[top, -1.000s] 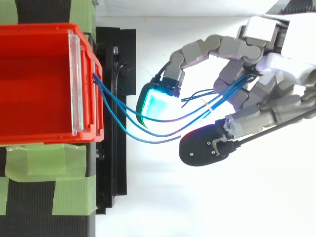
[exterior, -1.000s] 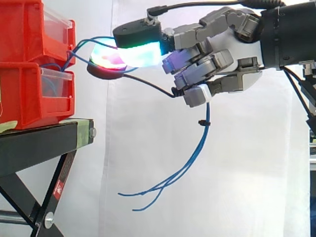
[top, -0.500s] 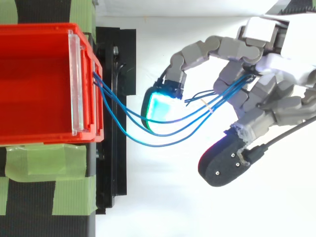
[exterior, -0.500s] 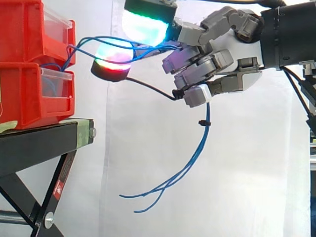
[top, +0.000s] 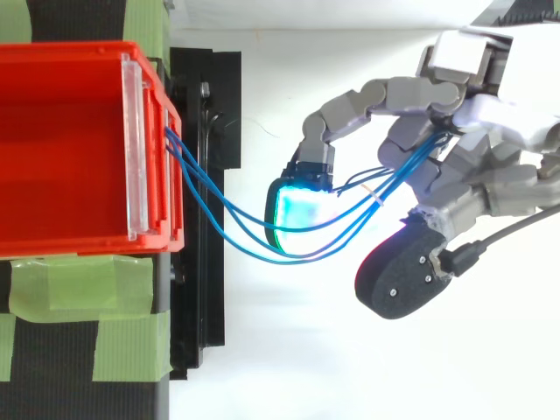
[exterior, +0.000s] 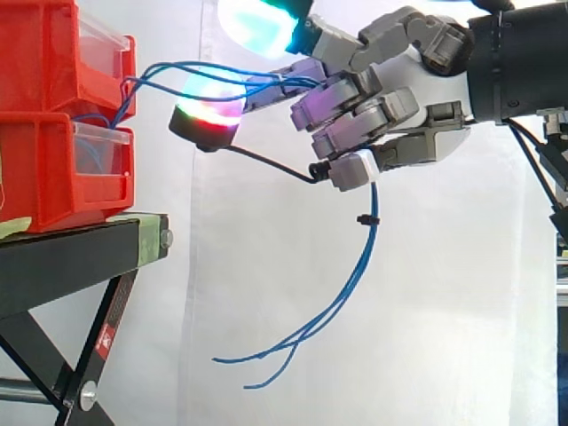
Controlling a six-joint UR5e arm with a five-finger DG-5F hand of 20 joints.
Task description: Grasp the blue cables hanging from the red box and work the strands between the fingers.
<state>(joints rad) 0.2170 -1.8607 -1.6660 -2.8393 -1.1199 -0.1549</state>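
The blue cables (exterior: pixel 364 257) come out of the front of the red box (exterior: pixel 44 169), swing across the open gap in a soft curve, and run into my hand (exterior: pixel 417 98). Past my hand they hang down in a curve back toward the box side, and the loose ends fan out low in front of the white curtain (exterior: pixel 444 337). From above, the strands (top: pixel 236 223) lie a little apart near the box and bunch close together where they reach me. My shorter, bent fingers are curled round that bunch and hold it, so I think the grabbing part is done. My two long fingers stick out toward the box with their fingertips apart. One glowing blue-green pad (exterior: pixel 257 22) is up above the strands. The other pad (exterior: pixel 209 111), glowing red and green, is just under them. I can't tell if either pad is touching a strand. So the rubbing part looks only half way to me. The strands run between my two pads, but the pads are not pressed together on them. I think what is left is to close those pads on the strands and roll them back and forth, without tugging hard on the box. The box sits on the black stand (exterior: pixel 80 257), with green tape (top: pixel 61 289) beside it.
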